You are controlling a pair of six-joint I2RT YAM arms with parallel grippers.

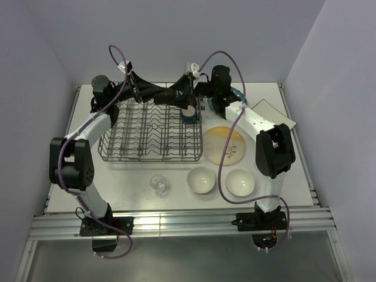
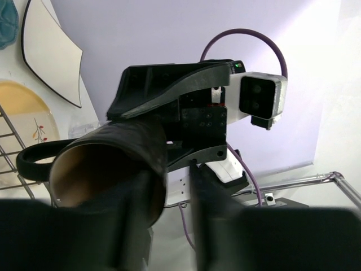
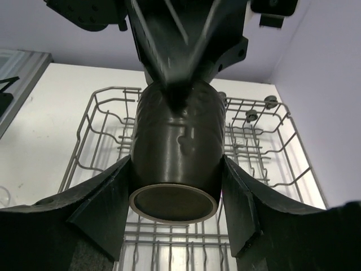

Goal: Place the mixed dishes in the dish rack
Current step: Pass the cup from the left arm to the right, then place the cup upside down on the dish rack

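A dark mug point(image 1: 181, 95) hangs above the back of the grey wire dish rack point(image 1: 150, 132). My right gripper point(image 3: 176, 164) is shut on the mug point(image 3: 176, 147), one finger on each side of its body, base toward the camera. My left gripper point(image 2: 166, 175) is open at the mug's mouth point(image 2: 107, 169). One finger sits in front of the opening, and the other stands clear of the rim with a gap showing. A blue mug point(image 1: 189, 114) stands at the rack's back right. The yellow-cream plate point(image 1: 224, 145), two white bowls point(image 1: 200, 180) point(image 1: 239, 182) and a clear glass point(image 1: 159, 184) lie on the table.
The white square plate point(image 1: 271, 111) and the teal plate point(image 1: 238, 94) lie at the back right, partly behind the right arm. The two arms meet over the rack's back edge. Walls close in the table on three sides.
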